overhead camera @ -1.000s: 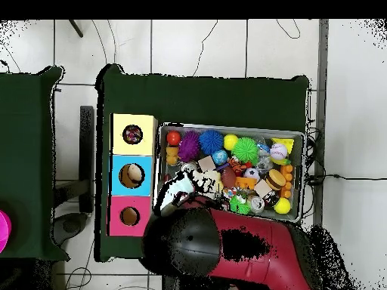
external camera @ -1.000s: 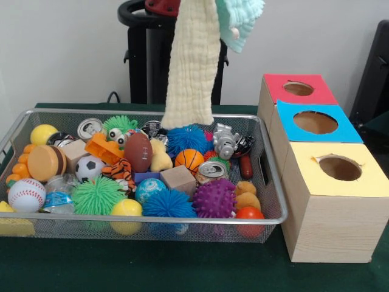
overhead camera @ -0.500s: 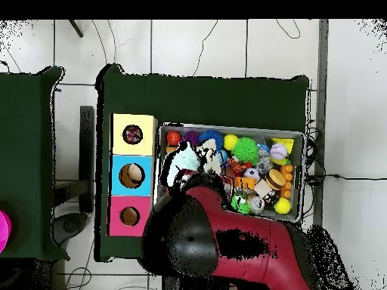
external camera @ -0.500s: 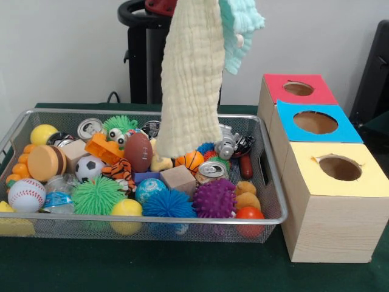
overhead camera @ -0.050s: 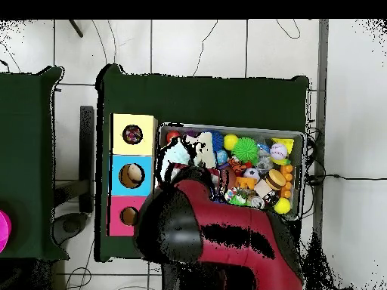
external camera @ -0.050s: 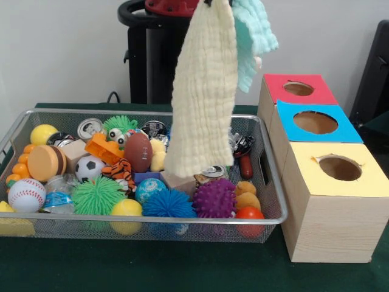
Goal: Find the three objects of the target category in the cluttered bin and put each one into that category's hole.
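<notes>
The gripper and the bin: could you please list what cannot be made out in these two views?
- Gripper: front view cuts it off at the top edge; overhead, the arm covers it.
- Bin contents behind the hanging cream cloth: hidden in the front view.
- Inside the blue box's hole: too shadowed in the front view.

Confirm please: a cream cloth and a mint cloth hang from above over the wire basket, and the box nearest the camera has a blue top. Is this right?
Not quite. In the front view the nearest box has a yellow top; the blue top is on the middle box. The rest holds: a cream cloth and a mint cloth hang over the wire basket.
</notes>
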Controlling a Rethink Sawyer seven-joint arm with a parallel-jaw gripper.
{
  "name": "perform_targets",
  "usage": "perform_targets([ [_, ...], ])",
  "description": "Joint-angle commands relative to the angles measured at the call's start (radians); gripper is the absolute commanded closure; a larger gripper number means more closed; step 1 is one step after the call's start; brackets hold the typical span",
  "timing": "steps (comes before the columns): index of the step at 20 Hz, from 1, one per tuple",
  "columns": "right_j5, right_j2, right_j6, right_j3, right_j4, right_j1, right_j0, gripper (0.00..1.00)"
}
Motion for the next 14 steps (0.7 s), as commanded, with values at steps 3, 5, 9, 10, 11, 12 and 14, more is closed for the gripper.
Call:
perform_targets([
  [3,-0.003,0.056,0.095,0.071,-0.033,0.138,0.046,1.0],
  [5,0.005,0.042,0.104,0.058,-0.039,0.16,0.059,1.0],
  [9,-0.007,0.015,0.12,0.042,-0.045,0.185,0.08,1.0],
  [10,-0.014,0.008,0.123,0.042,-0.048,0.185,0.086,1.0],
  [11,-0.026,0.0,0.127,0.039,-0.053,0.187,0.091,1.0],
  [12,-0.041,-0.008,0.133,0.037,-0.058,0.187,0.097,1.0],
  [14,-0.074,-0.025,0.147,0.035,-0.064,0.177,0.106,1.0],
])
